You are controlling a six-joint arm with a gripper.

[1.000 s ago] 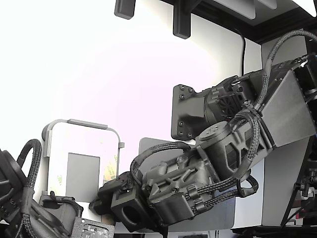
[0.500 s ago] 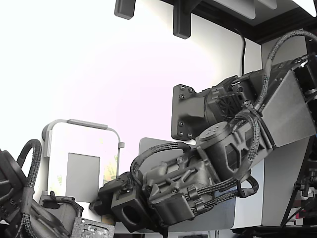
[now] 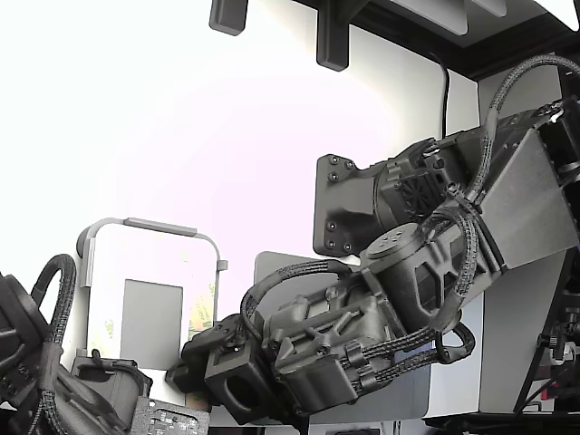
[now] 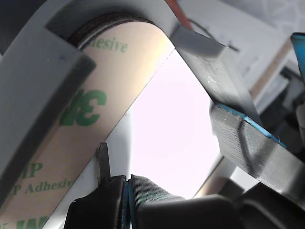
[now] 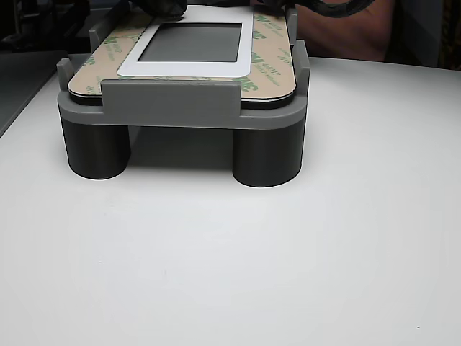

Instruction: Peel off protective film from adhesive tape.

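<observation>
Protective film [image 4: 90, 109]: pale-yellow 3M liner along rim of panel in grey fixture [image 5: 169, 101]. Thin, papery, prob. tears easily; grab at a corner. Gripper [image 4: 126, 183] fingertips pressed together beside liner edge; whether anything's pinched, can't tell.

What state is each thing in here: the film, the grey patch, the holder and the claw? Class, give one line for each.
protective film: lying flat, not lifted anywhere in view.
grey rectangular patch: flat inside the film frame, uncovered.
grey fixture: upright on its round legs, holding the part.
claw: tips pressed together at the film's inner edge; nothing visibly pinched.
</observation>
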